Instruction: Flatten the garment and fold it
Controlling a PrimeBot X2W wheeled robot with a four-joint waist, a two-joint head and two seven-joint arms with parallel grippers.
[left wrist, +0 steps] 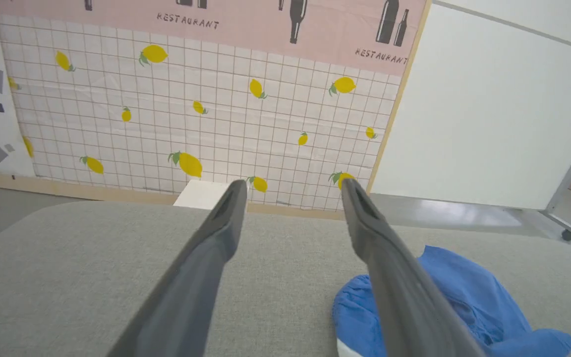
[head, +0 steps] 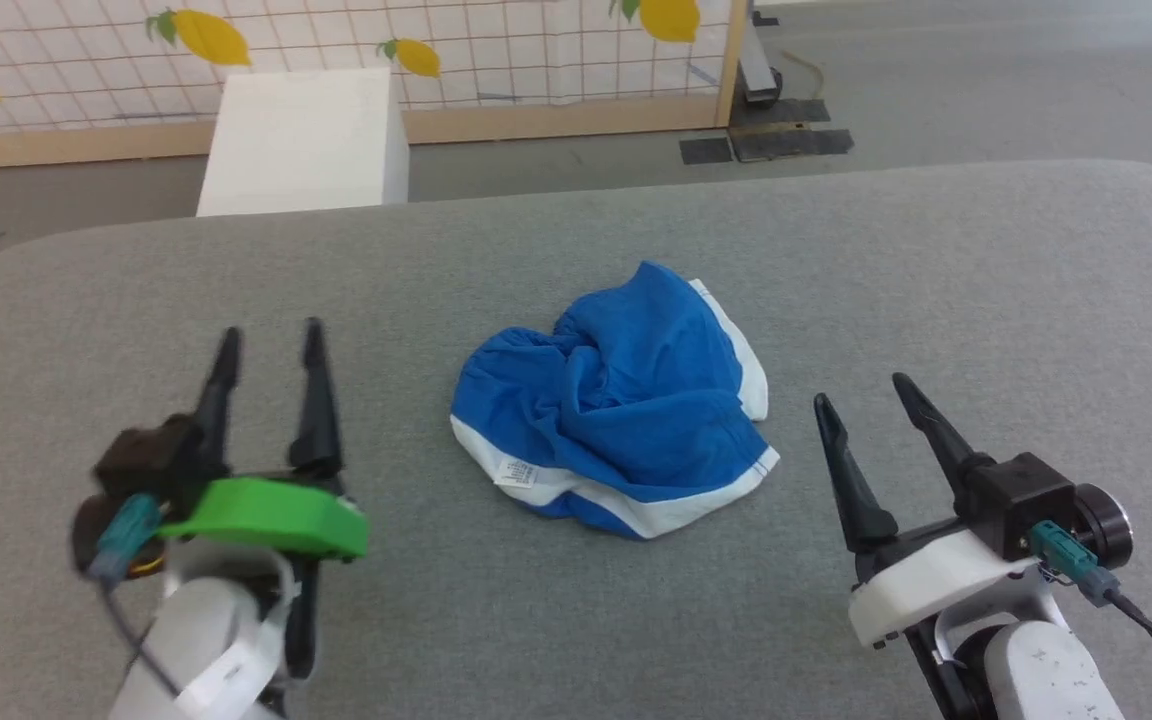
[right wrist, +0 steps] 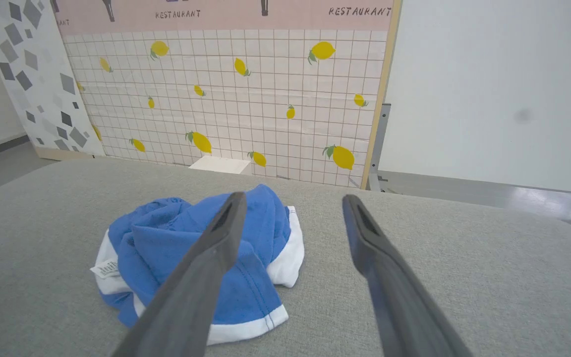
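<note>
Large grey fabric-covered desk with rounded corners (head: 986,260) was seen across the head view, with grey floor (head: 986,90) beyond its far edge. Behind it, a white grid-patterned wall panel printed with yellow lemons (left wrist: 206,114) was seen standing. It was topped by a pink strip lettered "RESTAURANT" and framed in pale wood. A plain white rectangular box (head: 306,140) was set on the floor between panel and desk, towards the far left.

The garment, soft royal-blue shorts with white trim (head: 626,400), was found near the middle of the desk. It was crumpled into a loose heap, neither flattened nor folded. White bands were exposed along its near edge and right side, and folds were bunched at the centre.

The left hand, two long dark fingers on a green mount (head: 271,332), was held over the desk to the left of the garment, well apart from it. Fingers were spread, with nothing gripped. It was blurred in the head view. In the left wrist view the heap was partly covered by one finger.

The right hand, matching dark fingers on a white mount (head: 861,390), was held to the right of the garment, near but not touching. Fingers were likewise spread and empty.

A small white printed tag (head: 519,472) was seen at the heap's near-left edge, on the white band.
</note>
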